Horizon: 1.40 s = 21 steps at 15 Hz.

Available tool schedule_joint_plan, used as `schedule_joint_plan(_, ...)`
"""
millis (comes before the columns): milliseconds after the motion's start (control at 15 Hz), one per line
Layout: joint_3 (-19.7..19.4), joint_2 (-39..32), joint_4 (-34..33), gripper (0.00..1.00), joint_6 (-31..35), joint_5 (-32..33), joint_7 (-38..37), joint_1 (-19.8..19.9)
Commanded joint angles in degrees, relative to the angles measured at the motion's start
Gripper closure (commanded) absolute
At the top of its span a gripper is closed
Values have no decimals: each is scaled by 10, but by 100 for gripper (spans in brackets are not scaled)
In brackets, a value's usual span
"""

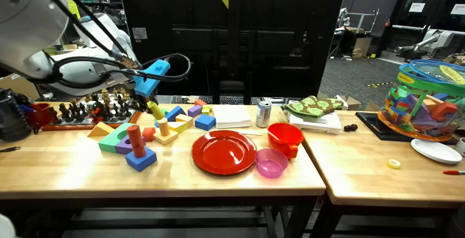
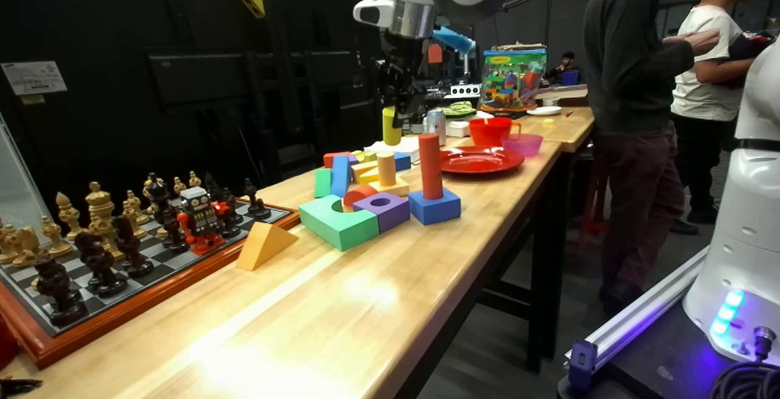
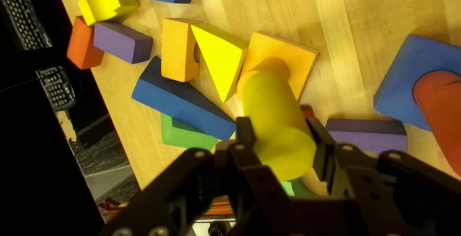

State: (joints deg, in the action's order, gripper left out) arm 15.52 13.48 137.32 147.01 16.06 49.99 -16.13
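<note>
Yellow cylinder (image 3: 279, 126) pinched in my jaws, I'm likely stacking; next, set it upright on the tan peg (image 1: 164, 126).

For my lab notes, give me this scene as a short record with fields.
Held: yellow cylinder, gripped by the hand
Roughly below it: tan cylinder, upright, rising from a tan square block
Nearby: red cylinder rising from a blue block
Dishes: red plate, red cup, pink bowl
Drink: silver can, upright
Game: chessboard with pieces and a toy robot
</note>
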Motion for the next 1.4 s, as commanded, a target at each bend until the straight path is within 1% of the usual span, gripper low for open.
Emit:
schedule_joint_plan(0, 11, 23, 17, 84, 22, 51, -34, -5)
schedule_joint_plan(133, 14, 19, 17, 84, 35, 68, -39, -11)
schedule_joint_plan(267, 13, 9, 18, 84, 48, 62, -24, -23)
schedule_joint_plan(467, 8, -5, 21, 84, 65, 35, 8, -48)
schedule_joint_plan(600, 6, -12, 19, 84, 61, 8, 32, -67)
schedule_joint_plan(800, 10, -15, 14, 84, 44, -29, 60, -84)
schedule_joint_plan(1000, 5, -19, 2, 84, 12, -89, 103, -103)
schedule_joint_plan(1133, 1, -24, -4, 84, -11, -126, 135, -108)
schedule_joint_plan(1333, -1, -28, -15, 84, -56, -167, 168, -104)
